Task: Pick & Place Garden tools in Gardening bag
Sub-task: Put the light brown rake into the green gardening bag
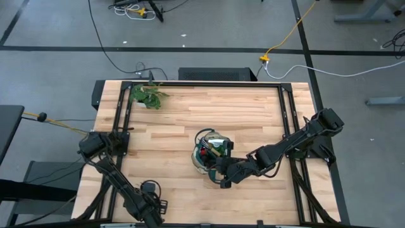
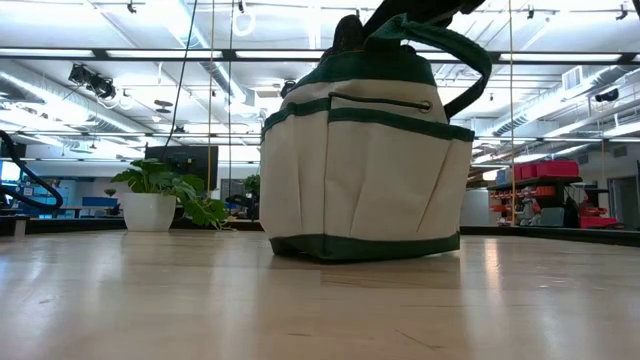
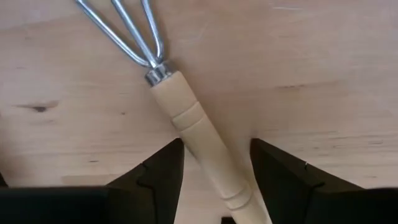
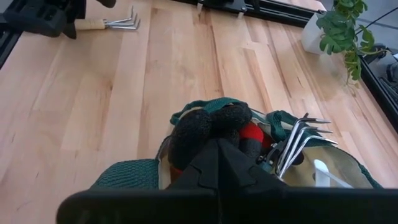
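Dark left pincer (image 3: 214, 171) spread wide either side of a wooden-handled rake (image 3: 193, 124) flat on the bench (image 1: 253, 120) at its near-left corner, right pincer (image 4: 217, 165) closed over the gardening bag (image 1: 211, 152) mid-bench, gloves (image 4: 211, 127) and second rake (image 4: 298, 140) inside.

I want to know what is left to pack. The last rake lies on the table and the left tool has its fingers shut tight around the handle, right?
Not quite. The rake does lie on the table, but the left tool is open: in the left wrist view its fingers stand apart on either side of the wooden handle, not shut around it.
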Action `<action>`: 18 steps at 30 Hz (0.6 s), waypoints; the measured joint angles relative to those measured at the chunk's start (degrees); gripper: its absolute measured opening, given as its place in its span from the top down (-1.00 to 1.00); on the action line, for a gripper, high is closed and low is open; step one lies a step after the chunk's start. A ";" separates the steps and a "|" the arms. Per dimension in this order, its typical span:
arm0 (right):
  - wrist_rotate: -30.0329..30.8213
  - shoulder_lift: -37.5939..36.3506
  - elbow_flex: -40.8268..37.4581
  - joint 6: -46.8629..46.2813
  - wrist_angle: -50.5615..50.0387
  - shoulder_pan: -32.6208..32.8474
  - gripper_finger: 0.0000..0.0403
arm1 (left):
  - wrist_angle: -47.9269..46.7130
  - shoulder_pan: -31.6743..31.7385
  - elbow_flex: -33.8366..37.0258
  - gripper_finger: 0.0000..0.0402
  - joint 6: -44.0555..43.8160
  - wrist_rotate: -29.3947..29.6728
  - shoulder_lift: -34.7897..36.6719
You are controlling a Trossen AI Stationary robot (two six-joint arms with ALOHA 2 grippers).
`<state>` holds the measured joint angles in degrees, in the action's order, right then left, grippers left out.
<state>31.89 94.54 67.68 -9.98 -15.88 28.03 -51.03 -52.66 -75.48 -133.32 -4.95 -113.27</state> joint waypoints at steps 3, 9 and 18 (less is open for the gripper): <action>0.01 0.00 0.00 0.00 -0.02 -0.02 1.00 | 0.28 0.11 -0.13 0.04 0.32 0.08 -0.48; 0.03 0.00 0.00 0.00 0.04 -0.02 1.00 | 0.62 0.37 -0.13 0.12 0.76 0.03 -0.57; 0.05 0.00 0.00 0.01 0.04 -0.02 1.00 | 1.43 0.48 -0.15 0.64 2.08 0.67 -0.64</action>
<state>31.94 94.54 67.68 -9.97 -15.84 28.01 -49.60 -52.18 -75.64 -131.24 -4.27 -113.91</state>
